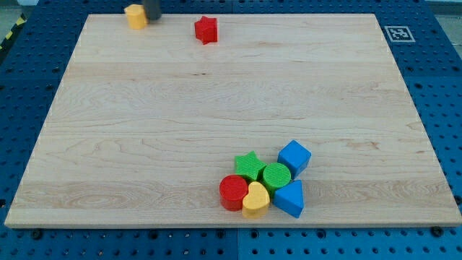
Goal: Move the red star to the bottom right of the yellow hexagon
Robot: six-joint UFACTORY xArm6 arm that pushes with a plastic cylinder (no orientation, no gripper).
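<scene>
- The red star [206, 29] lay near the view's top edge of the desk [216, 123], left of centre and apart from every other block.
- The yellow hexagon [135, 16] sat at the view's top left, well to the left of the red star and slightly higher.
- My tip [152, 16] stood just beside the yellow hexagon on its right; whether it touched the block could not be told.
- The arm carried no claw, only the dark rod, so no spread or pinched state could be told.
- A cluster sat near the view's bottom, right of centre: a green star [250, 165], a green cylinder [276, 175], a blue cube [294, 157], a red cylinder [233, 192], a yellow heart [255, 200] and a blue triangular block [290, 198], packed close together.
- A black-and-white marker [398, 33] lay beyond the desk's top right corner.
</scene>
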